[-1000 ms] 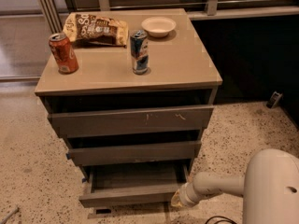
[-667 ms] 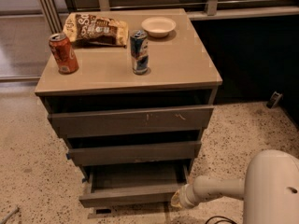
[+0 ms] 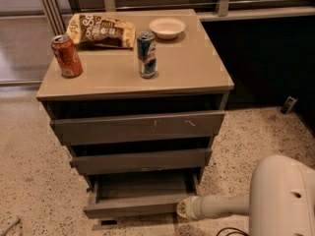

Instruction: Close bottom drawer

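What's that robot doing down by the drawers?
The robot is working on shutting the bottom drawer, which sticks out open and looks empty. Its hand is down low, right by the right end of that drawer's front. The drawer isn't closed yet. On top of the cabinet sit a red can, a blue can, a chip bag and a small bowl, and nothing is touching them.

The bottom drawer is showing a matt, dark grey-brown wooden front, and the cabinet top above it is gleaming smooth and semi-glossy. The gripper, sitting at the drawer's right front corner, is looking like smooth cream plastic; the speckled floor beside the drawer is looking rough
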Motion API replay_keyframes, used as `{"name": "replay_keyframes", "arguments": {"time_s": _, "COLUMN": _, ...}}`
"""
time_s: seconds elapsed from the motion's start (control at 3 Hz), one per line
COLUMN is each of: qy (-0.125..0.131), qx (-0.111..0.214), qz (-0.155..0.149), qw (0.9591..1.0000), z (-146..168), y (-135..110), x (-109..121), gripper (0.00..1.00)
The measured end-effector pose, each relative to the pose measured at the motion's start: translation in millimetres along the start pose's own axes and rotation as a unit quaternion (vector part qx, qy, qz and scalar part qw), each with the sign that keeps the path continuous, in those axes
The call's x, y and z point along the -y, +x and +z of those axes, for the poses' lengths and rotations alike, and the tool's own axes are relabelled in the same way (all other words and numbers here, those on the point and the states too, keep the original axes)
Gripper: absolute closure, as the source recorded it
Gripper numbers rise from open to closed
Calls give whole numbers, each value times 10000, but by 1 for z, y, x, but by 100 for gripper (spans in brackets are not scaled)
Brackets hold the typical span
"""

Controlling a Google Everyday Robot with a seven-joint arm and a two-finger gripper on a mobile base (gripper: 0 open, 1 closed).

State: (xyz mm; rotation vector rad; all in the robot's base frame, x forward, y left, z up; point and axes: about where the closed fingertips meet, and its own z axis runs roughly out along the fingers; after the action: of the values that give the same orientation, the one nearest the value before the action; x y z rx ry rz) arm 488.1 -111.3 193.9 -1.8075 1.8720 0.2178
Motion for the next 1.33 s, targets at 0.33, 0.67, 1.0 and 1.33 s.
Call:
{"name": "replay_keyframes", "arguments": {"time_s": 0.33, "qy": 343, "qx": 78, "qz": -135, "qw": 9993, "z": 8, "y": -1, "x": 10, "gripper": 100}}
{"name": "replay_keyframes", "arguments": {"time_s": 0.67, "qy": 687, "qx": 285, "qz": -201, "qw": 9970, "z": 17, "y": 0, "x": 19, "gripper": 100}}
{"name": "replay_keyframes", "arguments": {"time_s": 1.0, "qy": 945, "qx": 523, "qz": -168, "qw": 9940, "z": 20, "y": -1, "x": 29, "gripper": 100}}
{"name": "replay_keyframes", "arguments": {"time_s": 1.33, "qy": 1262, "qx": 825, "qz": -171, "qw": 9884, "z": 22, "y": -3, "x": 49, "gripper": 100}}
